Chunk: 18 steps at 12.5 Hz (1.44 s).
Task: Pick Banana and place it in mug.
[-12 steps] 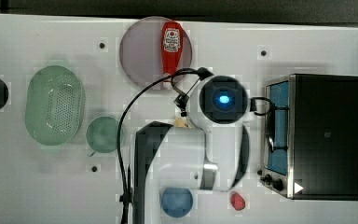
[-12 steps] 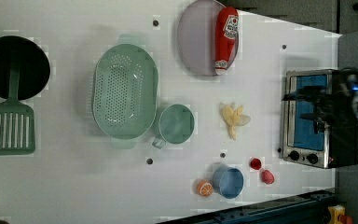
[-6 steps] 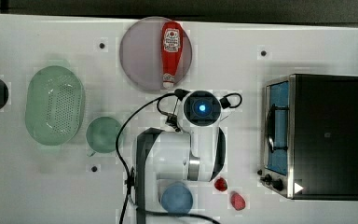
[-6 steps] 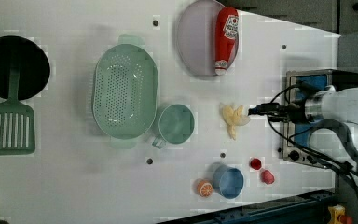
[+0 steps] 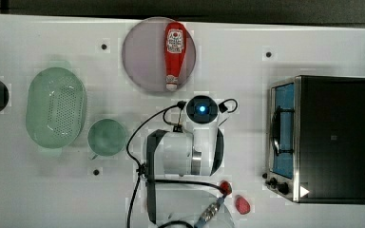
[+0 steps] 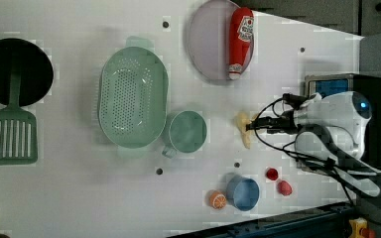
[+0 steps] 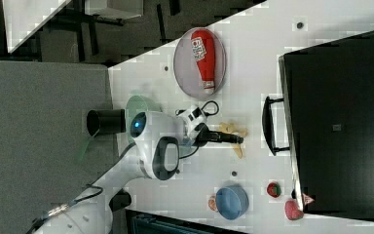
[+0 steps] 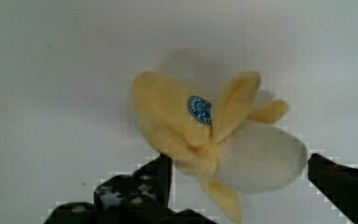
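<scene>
Banana [image 8: 223,144] lies on white table [image 6: 79,198], centre-right of left view, right of mug [image 6: 187,131]; gripper [image 8: 237,186] spread wide, astride it, holding nothing; looks light, soft, peel strips floppy; grip thick cream body.

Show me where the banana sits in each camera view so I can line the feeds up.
Top view: hidden under the arm, right of the mug.
Left view: banana between the mug and the tool.
Right view: banana at the tool's tip, below the ketchup plate.
Wrist view: banana centred between the open fingers.
Shared landmark: the ketchup bottle.
</scene>
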### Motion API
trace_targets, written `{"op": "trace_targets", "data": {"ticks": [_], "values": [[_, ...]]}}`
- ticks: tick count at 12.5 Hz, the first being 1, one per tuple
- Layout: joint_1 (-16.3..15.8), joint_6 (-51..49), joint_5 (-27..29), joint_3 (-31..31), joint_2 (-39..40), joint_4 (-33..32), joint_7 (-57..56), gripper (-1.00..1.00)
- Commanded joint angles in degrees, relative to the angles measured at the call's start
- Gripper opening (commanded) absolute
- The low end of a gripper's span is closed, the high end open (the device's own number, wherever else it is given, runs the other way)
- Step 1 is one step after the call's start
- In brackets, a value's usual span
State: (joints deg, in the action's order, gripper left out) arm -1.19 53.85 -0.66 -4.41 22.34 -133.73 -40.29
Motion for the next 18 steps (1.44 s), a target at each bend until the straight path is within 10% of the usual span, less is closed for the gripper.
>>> {"op": "trace_targets", "data": {"ticks": [1, 3, 7, 13, 18], "values": [[-0.02, 3.20, 0.80, 1.01, 0.85, 0.47, -2.60, 1.00], [0.02, 3.45, 0.81, 1.02, 1.09, 0.12, -2.59, 0.79], [0.06, 3.74, 0.91, 1.02, 0.36, 0.21, -2.56, -0.30], [0.27, 1.95, 1.01, 0.93, -13.03, 1.23, -1.91, -0.30], [-0.57, -20.28, 1.01, 2.82, -25.10, 7.45, -0.07, -0.30]]}}
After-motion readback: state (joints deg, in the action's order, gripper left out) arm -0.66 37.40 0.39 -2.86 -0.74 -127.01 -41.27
